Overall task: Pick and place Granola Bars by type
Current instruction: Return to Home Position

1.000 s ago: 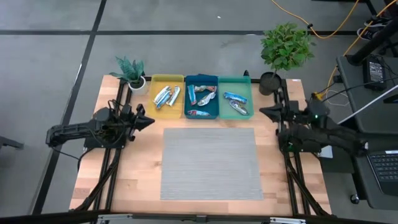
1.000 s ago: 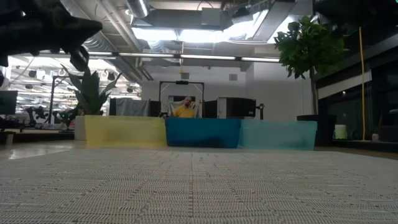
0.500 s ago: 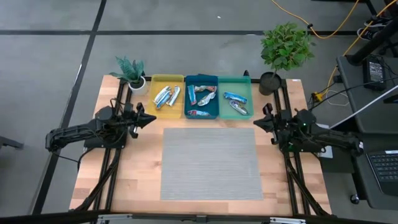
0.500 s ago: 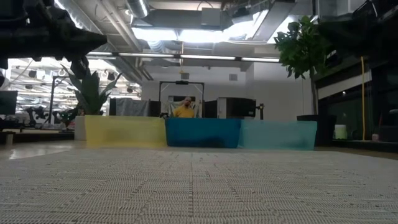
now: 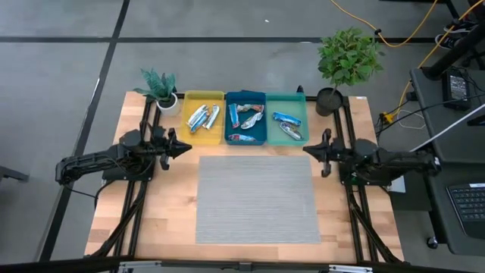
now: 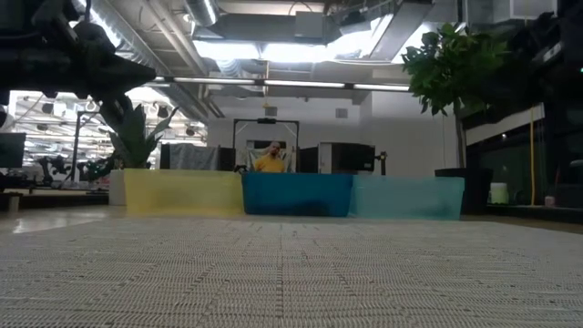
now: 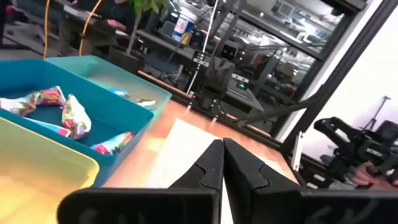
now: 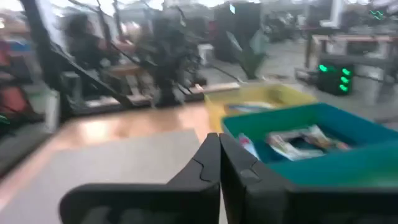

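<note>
Right, we see wooden table [image 5: 151, 220], grey mat [image 5: 256, 199] at centre. Left gripper [image 5: 186, 146] by mat's far-left corner, right gripper [image 5: 306, 149] by far-right corner; both finger pairs pressed together, holding nothing. Yellow tray [image 5: 189, 102], blue tray [image 5: 260, 133], teal tray [image 5: 295, 106] in row behind mat; Granola Bars [image 5: 248, 117] lie inside all three.

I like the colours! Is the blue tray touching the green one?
Touching. In the high view the blue tray and green tray sit rim against rim, with no gap between them.

Yellow tray [image 5: 203, 94], blue tray [image 5: 245, 93], teal tray [image 5: 286, 95], grey ribbed mat [image 5: 254, 199], silver bars [image 5: 198, 117]
</note>
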You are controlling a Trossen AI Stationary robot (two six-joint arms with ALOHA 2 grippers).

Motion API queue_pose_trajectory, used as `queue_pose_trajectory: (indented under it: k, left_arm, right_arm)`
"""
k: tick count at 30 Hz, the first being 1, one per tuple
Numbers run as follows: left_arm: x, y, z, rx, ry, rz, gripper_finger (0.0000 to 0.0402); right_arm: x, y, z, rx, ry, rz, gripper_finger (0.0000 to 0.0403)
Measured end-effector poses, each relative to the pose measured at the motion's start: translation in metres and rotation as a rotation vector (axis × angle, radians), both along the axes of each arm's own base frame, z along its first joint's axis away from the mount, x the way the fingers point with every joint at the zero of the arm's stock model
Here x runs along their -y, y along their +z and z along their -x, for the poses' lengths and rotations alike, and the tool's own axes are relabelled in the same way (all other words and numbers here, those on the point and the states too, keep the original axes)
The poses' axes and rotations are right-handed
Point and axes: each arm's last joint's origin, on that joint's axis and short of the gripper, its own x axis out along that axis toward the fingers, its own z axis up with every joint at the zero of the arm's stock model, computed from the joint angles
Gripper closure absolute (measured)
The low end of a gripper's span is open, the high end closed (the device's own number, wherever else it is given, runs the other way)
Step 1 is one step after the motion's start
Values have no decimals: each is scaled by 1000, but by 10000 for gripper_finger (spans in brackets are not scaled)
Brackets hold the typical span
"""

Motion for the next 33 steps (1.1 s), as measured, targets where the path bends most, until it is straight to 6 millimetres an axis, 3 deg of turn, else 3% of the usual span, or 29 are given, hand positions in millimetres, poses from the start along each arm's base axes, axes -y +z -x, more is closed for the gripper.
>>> queue_pose_trajectory:
  k: [5, 10, 16, 33]
  left_arm:
    - [0, 0, 0, -4, 1, -33, 398]
    - [1, -1, -1, -16, -8, -93, 398]
    - [0, -3, -2, -68, 22, -296, 398]
    - [-3, -11, -7, -184, 46, -398, 398]
  right_arm:
    - [0, -3, -1, -48, -23, 83, 400]
    - [-1, -5, -2, -63, -11, 58, 395]
    - [-1, -5, -2, -74, 0, 129, 392]
    - [-1, -5, -2, -84, -1, 192, 392]
